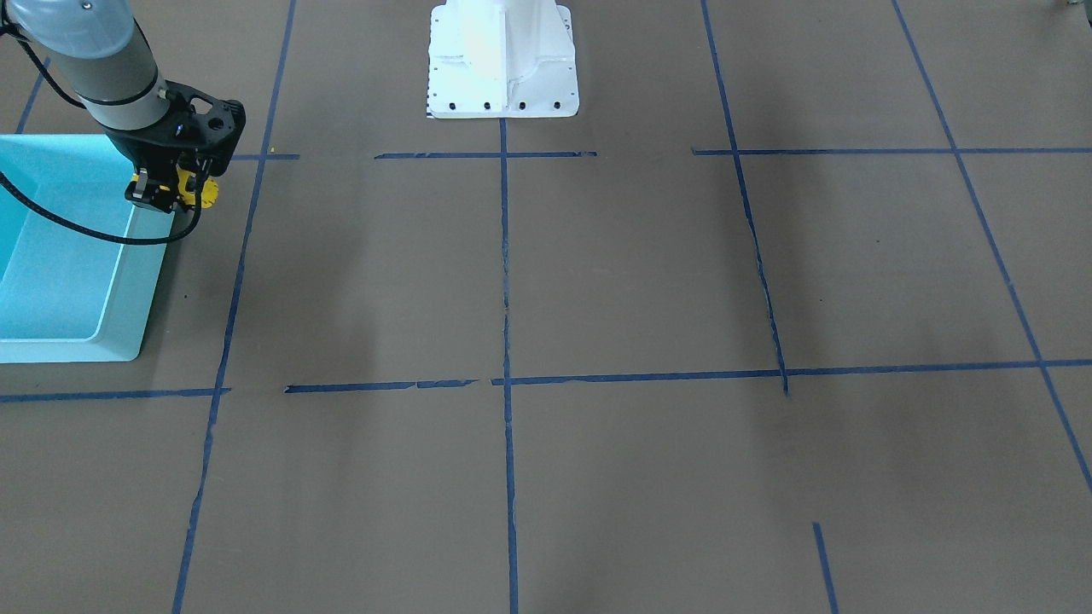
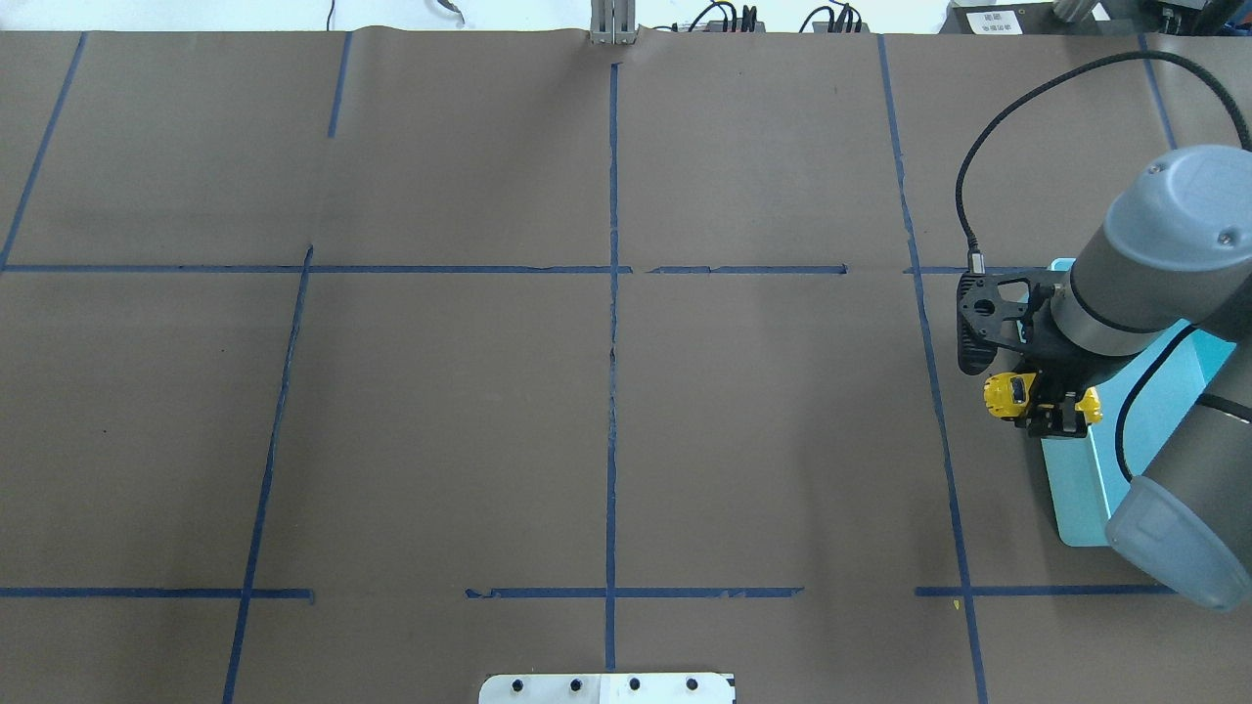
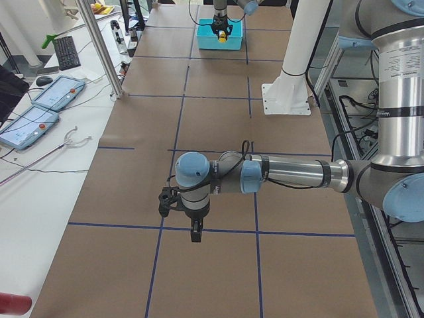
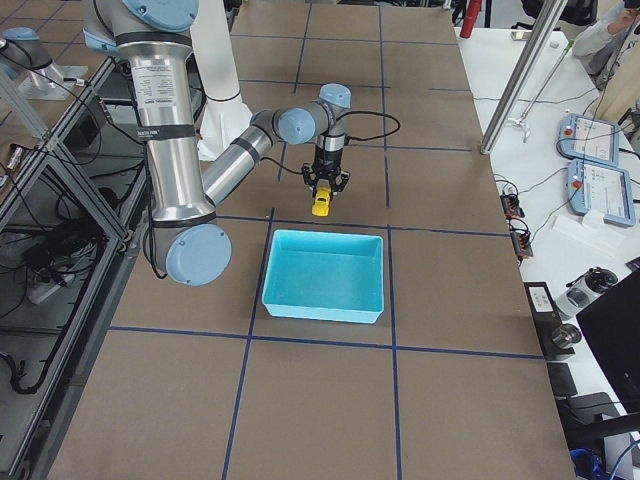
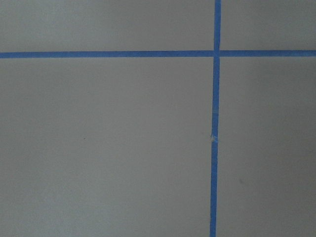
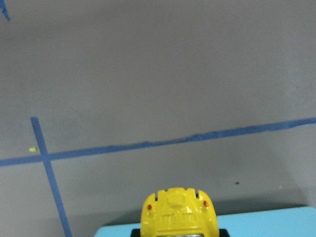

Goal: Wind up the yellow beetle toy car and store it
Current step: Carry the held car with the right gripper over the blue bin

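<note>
One yellow beetle toy car [image 6: 178, 213] gripped by right hand [image 2: 1051, 416] (closed tight) above rim of turquoise bin [image 4: 325, 275]; left hand [image 3: 195, 233] far from bin, can't tell if open or shut

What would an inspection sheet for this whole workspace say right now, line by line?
Surface: table covered in brown paper and marked with a blue tape grid.
Job's things: yellow beetle toy car held in the air by the rim of the empty turquoise bin, not inside it.
Clutter: a tiny yellow speck on the paper; nothing else seen.
Grippers: right gripper shut on the car; left gripper hangs over bare table, and I cannot tell whether it is open or shut.
Cables: black cable loops to the right wrist.
Surroundings: white pedestal; touch panels and a keyboard beyond the table.
</note>
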Robot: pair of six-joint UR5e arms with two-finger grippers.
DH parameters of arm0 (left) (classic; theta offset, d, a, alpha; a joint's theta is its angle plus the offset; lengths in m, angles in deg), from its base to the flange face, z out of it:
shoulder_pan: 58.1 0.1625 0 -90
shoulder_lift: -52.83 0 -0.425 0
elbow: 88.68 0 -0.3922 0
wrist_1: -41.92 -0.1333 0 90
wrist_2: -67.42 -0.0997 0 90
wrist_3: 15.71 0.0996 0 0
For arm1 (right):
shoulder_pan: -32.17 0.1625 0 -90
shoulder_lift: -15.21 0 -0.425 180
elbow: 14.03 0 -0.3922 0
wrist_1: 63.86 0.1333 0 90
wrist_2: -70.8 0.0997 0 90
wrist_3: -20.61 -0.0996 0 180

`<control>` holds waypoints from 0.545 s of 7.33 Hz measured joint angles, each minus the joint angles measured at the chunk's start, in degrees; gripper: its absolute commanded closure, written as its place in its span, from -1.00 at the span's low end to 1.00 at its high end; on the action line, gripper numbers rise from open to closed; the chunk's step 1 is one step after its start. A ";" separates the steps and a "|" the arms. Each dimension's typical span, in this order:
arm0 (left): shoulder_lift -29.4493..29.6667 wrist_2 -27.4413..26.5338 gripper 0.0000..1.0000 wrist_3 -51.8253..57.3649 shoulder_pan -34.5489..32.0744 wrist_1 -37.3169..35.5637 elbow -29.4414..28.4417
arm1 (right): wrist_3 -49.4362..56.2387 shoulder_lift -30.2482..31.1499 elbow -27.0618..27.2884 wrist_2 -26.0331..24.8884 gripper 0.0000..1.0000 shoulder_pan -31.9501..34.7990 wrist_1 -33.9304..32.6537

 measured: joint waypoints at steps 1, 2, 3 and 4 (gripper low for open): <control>-0.10 0.02 -0.98 0.02 0.00 0.00 0.01 | 5.77 1.73 0.36 -0.07 0.93 2.44 -0.93; -0.22 0.06 -0.98 0.08 0.00 0.02 0.02 | 10.89 3.90 0.04 -0.08 0.93 4.93 -1.16; -0.33 0.08 -0.98 0.13 0.00 0.28 0.01 | 13.88 5.80 -0.77 -0.01 0.93 6.85 0.12; -0.49 0.08 -0.99 0.14 0.00 1.13 -0.06 | 14.95 8.62 -2.23 0.14 0.94 7.88 4.85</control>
